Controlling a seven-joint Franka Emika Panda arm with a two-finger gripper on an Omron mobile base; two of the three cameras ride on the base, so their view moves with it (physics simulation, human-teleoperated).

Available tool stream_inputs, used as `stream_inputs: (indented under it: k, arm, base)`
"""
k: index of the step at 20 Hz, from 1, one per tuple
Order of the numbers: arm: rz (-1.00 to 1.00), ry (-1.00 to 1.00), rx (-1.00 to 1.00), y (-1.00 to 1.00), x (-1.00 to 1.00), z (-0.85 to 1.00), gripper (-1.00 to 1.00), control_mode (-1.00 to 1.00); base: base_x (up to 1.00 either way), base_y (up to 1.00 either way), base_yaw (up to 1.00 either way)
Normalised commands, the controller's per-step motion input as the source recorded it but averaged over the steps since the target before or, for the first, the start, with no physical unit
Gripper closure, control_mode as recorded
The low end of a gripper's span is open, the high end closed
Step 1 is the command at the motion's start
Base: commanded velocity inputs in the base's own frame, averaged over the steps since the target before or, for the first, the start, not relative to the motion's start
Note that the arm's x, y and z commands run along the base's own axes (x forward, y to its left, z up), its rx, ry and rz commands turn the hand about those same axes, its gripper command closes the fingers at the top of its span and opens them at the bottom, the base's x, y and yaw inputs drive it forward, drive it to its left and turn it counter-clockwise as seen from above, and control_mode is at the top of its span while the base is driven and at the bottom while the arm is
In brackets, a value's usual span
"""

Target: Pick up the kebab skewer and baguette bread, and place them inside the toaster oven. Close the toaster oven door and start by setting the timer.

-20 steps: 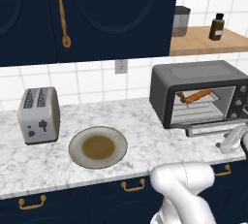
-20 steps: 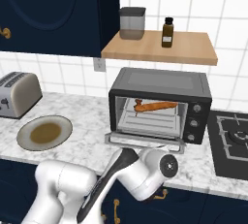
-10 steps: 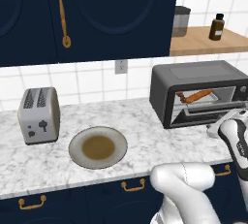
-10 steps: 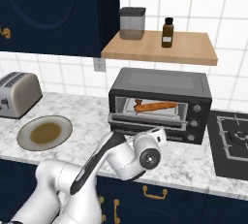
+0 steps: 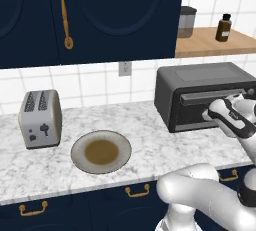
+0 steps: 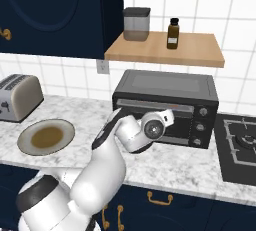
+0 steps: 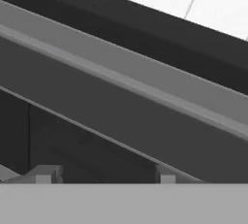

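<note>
Shut now, where half a second ago it hung ajar, the oven door [image 6: 159, 120] stands upright on the oven [image 5: 202, 95] at the counter's [image 5: 150, 140] right. Skewer and baguette are hidden behind it. Gripper [image 7: 104, 182] against the door, its fingertips [image 7: 44, 174] wide apart, holding nothing.

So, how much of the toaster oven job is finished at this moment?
The plate is bare, so both foods have left it. The toaster oven door looks shut against the toaster oven, with the gripper close to its bar handle. Left: turning the timer knob among the knobs at its right edge.
</note>
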Motion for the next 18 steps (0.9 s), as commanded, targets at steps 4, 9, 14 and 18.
stream_inputs:
  k: [4, 9, 14, 18]
  arm:
    - [0.0, 0.04, 0.0, -0.19, 0.24, 0.26, -1.0, -1.0]
    - [0.0, 0.01, 0.0, -0.14, -0.01, 0.19, -1.0, -1.0]
    - [0.0, 0.02, 0.0, -0.22, -0.41, 0.64, -1.0, -1.0]
    - [0.0, 0.03, 0.0, -0.21, -0.47, 0.54, -1.0, -1.0]
  base:
    - [0.0, 0.0, 0.0]
    - [0.0, 0.0, 0.0]
    - [0.0, 0.0, 0.0]
    - [0.0, 0.0, 0.0]
